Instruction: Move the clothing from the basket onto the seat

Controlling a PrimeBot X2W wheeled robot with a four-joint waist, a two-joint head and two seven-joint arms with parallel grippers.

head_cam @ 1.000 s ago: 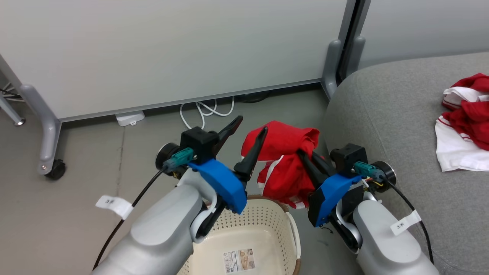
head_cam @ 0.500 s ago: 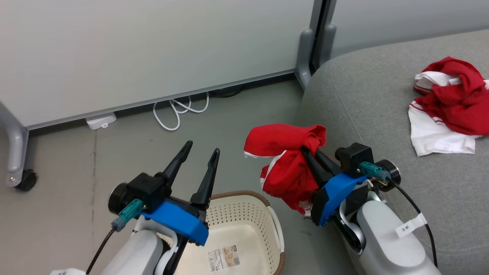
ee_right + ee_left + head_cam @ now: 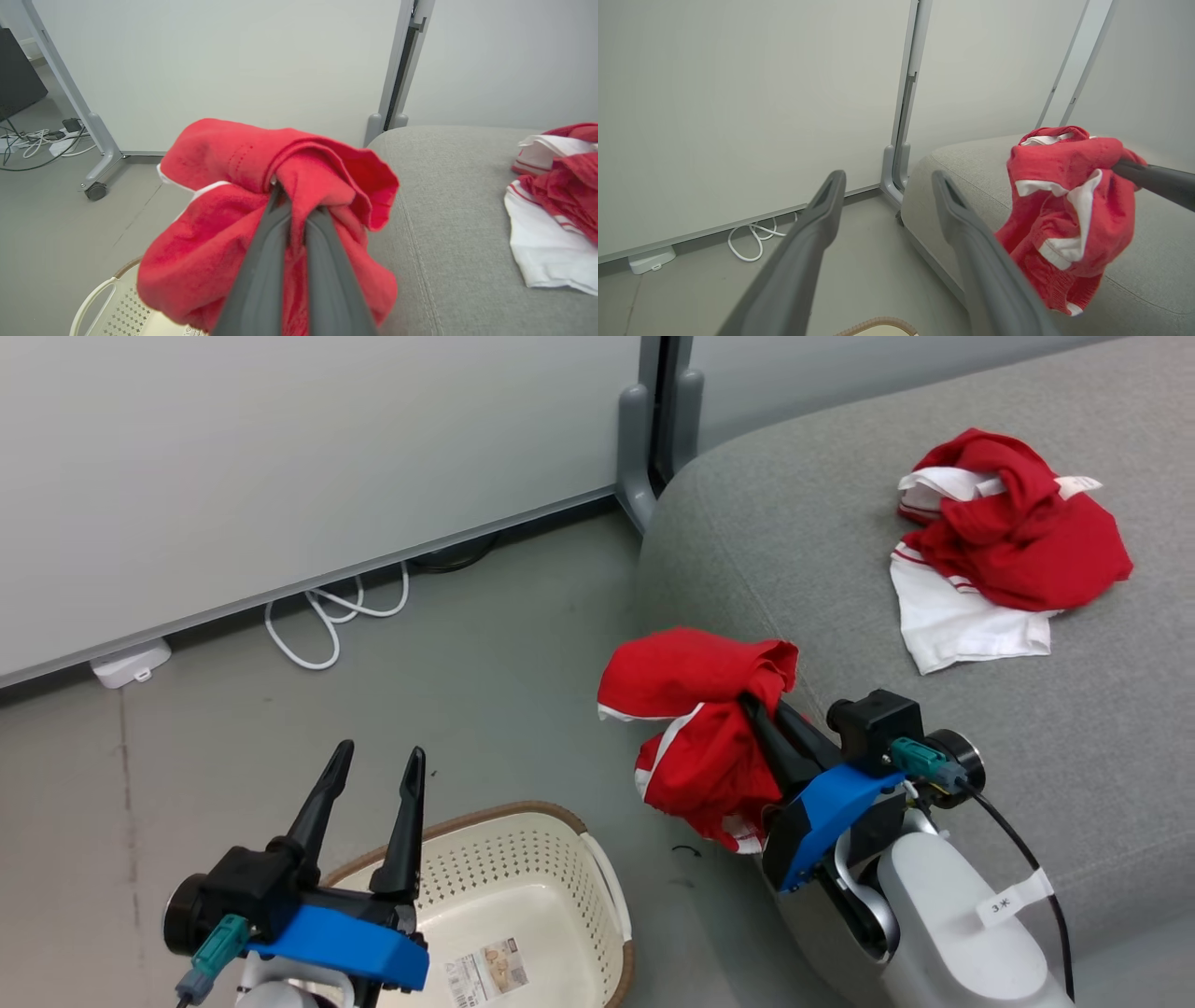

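As our head camera has swung toward the seat (image 3: 794,541), the whole picture has slid, so the grey cushion now takes up far more of the head view than it did a second ago. Set against the right arm, though, we see a real change. The left gripper (image 3: 381,749), which stood just beside the held garment (image 3: 695,709), is now well apart from it, fingers spread and empty above the basket (image 3: 504,873). The right gripper (image 3: 761,719) is still clamped on that red bundle, which hangs over the floor (image 3: 467,691) just off the seat's rounded left edge. The basket shows its bare bottom and label (image 3: 485,971), with no cloth in it. The other garment (image 3: 1008,541) lies crumpled toward the seat's far right edge.

From the left wrist, we look between two parted fingers holding nothing. The red bundle (image 3: 1069,205) dangles to one side from a dark finger of the other arm, with the cushion edge behind it.

From the right wrist, our fingers are pinched together with red fabric (image 3: 224,261) folded over the tips. The basket rim (image 3: 100,298) is below and the seat (image 3: 448,224) is just beside.

We judge the basket emptied and the hand-off finished. What remains is to carry this last piece over the edge and release it.
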